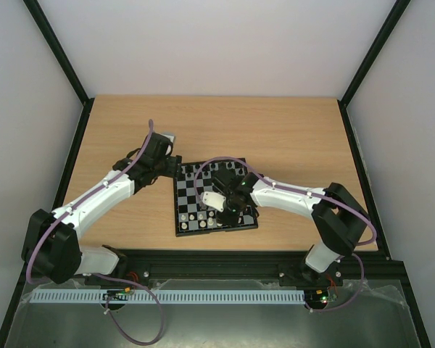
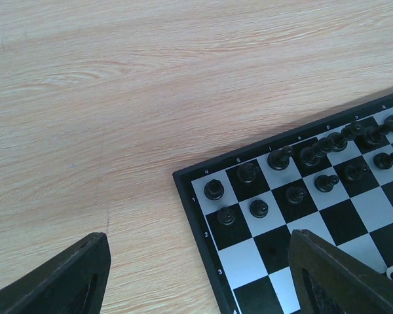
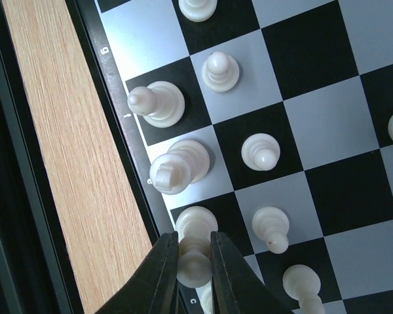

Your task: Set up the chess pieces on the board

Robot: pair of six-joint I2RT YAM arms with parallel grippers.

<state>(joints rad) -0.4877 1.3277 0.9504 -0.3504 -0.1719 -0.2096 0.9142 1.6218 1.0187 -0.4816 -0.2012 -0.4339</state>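
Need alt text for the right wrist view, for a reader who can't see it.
The right gripper grips the top of a cream-white chess piece between its two dark fingers, in the edge row of the board. Other white pieces stand upright on nearby squares, and a strip of wooden table runs along the left.

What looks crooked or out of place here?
The board sits slightly askew, turned against the table's front edge. I see no toppled or spilled chess pieces.
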